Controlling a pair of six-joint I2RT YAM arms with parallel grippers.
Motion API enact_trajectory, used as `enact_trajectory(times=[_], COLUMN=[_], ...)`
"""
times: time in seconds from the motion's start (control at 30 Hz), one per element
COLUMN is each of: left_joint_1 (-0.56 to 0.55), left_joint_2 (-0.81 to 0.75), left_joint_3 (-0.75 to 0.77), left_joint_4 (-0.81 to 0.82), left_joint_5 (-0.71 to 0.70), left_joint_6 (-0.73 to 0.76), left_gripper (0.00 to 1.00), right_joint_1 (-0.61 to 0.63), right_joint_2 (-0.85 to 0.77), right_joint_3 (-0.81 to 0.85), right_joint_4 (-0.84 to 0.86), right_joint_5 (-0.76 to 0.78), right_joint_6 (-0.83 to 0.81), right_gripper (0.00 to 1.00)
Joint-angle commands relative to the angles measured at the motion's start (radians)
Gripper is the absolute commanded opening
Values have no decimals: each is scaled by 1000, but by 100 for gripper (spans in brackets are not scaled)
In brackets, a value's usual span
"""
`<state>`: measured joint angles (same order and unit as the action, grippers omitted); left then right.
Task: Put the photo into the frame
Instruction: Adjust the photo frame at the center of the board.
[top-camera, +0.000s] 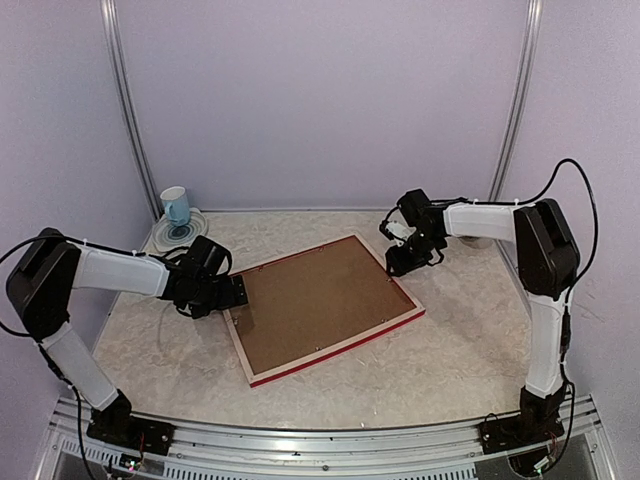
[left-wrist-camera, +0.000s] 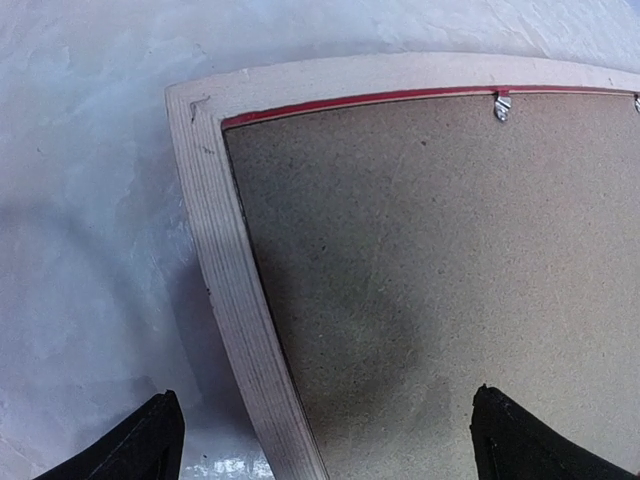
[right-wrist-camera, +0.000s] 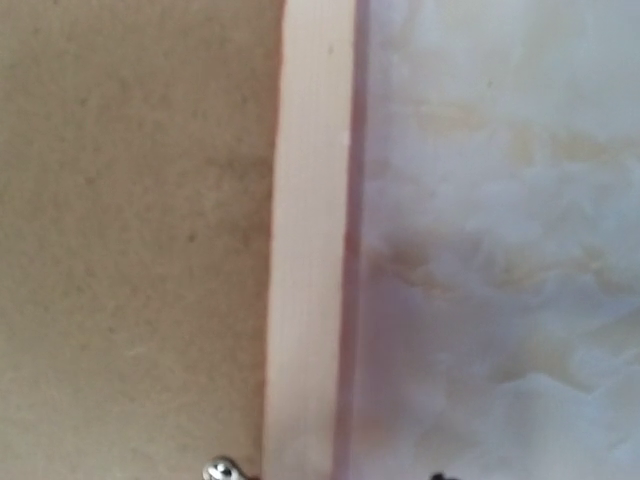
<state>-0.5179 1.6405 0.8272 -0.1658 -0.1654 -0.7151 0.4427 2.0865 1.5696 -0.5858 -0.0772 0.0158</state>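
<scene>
Between my two sets of jaws, the large thin rectangular picture frame lies flat on the pale marbled table, face down. Its long axis runs from my left gripper across to my right gripper, slanting so that the right-hand end sits farther from my bases. The upturned back shows a rim of pale wood, matt and faintly layered on its outer side, with a thin red line where it meets the inset panel and a red band along the near outer edge.

Filling the rim is a plain brown backing board, a flat fibrous rectangle, speckled and dull. A small silvery metal tab pins it at the rail ahead of my left jaws.

My left jaws stand released and wide, straddling the frame's short left rail near its corner, with one black fingertip over bare table and the other over the board, gripping nothing.

My right jaws hang over the short right rail near its middle. They are partly open.
</scene>
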Motion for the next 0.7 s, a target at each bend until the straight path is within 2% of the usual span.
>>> enact_trajectory(times=[0.0, 0.13, 0.33, 0.47, 0.67], left_joint_1=[-10, -5, -7, -7, -4], left_joint_2=[-24, 11, 60, 110, 188], left_joint_3=[0, 14, 62, 103, 187], left_joint_4=[-27, -13, 11, 21, 27], left_joint_5=[-29, -36, -33, -35, -16], left_joint_6=[-9, -12, -16, -12, 0], left_gripper=[99, 97, 89, 79, 57], right_joint_1=[-1, 0, -1, -1, -1], right_joint_2=[19, -12, -76, -132, -234], right_joint_3=[-23, -77, -186, -264, -376], right_joint_4=[-20, 12, 66, 109, 167], right_joint_5=[-32, -79, -148, -200, -246], right_joint_6=[10, 45, 96, 139, 190], right_gripper=[46, 52, 59, 60, 61])
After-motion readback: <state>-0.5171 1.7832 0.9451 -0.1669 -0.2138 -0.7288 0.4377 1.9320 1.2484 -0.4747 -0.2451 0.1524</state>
